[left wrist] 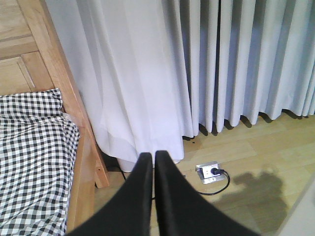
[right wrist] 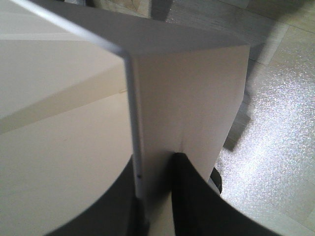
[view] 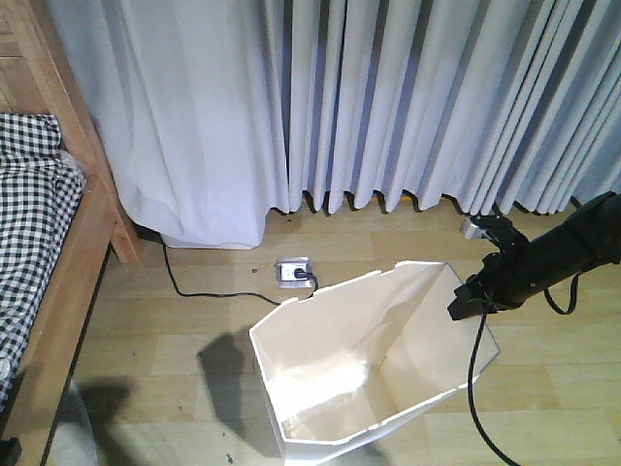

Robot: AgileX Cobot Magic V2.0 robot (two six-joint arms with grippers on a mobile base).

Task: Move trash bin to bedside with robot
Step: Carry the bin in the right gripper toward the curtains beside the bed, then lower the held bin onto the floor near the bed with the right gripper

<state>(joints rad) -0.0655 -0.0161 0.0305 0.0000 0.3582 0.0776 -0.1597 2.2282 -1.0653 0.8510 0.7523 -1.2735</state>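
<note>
Pale grey pleated curtains, hanging to floor level; silver floor socket, black plug inserted; black cable trailing left; light wood floor.

The front view sits high and looks forward and down over the trash bin toward the curtain. The floor socket lies near mid-frame, and the bed is well left of it. The left wrist view faces the same curtain more levelly, past the pressed-together tips of the left gripper. In it the socket lies right of centre and the bed left of the socket. These two views share the socket, curtain and bed. The right wrist view is very close to the bin's wall, between the right gripper fingers that pinch it. Bare floor shows to the right. It shares only the bin and floor with the front view.
</note>
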